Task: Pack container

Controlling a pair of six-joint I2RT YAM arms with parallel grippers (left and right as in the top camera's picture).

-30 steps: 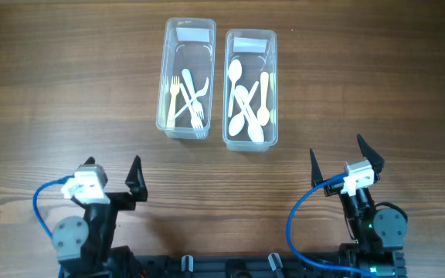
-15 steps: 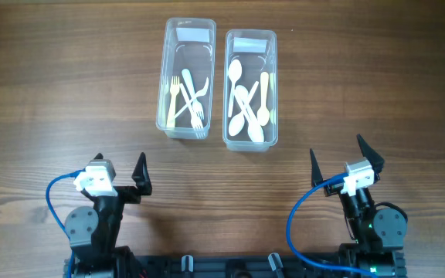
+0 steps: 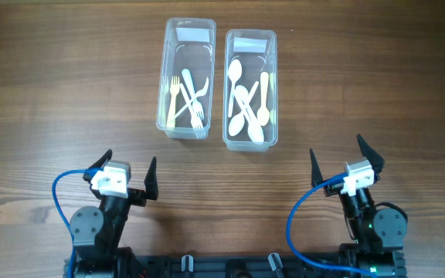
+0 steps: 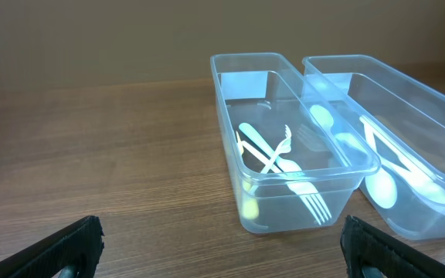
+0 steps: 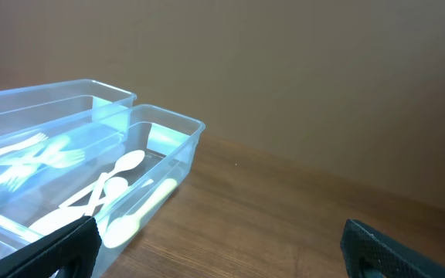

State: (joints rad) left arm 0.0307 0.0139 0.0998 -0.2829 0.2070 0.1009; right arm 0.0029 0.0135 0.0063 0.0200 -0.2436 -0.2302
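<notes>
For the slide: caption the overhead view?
White forks in one clear plastic tub, white spoons in its twin; left claw, right claw open.

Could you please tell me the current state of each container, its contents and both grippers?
fork container: upright, lidless, partly filled.
spoon container: upright, lidless, partly filled.
forks: lying crossed inside their container.
spoons: lying overlapped inside their container.
left gripper: open, empty.
right gripper: open, empty.

I see the left container (image 3: 163, 85) just beside the right container (image 3: 274, 86), far centre on the table (image 3: 68, 93). The forks (image 3: 188, 96) lie in the left one, the spoons (image 3: 246, 104) in the right.
</notes>
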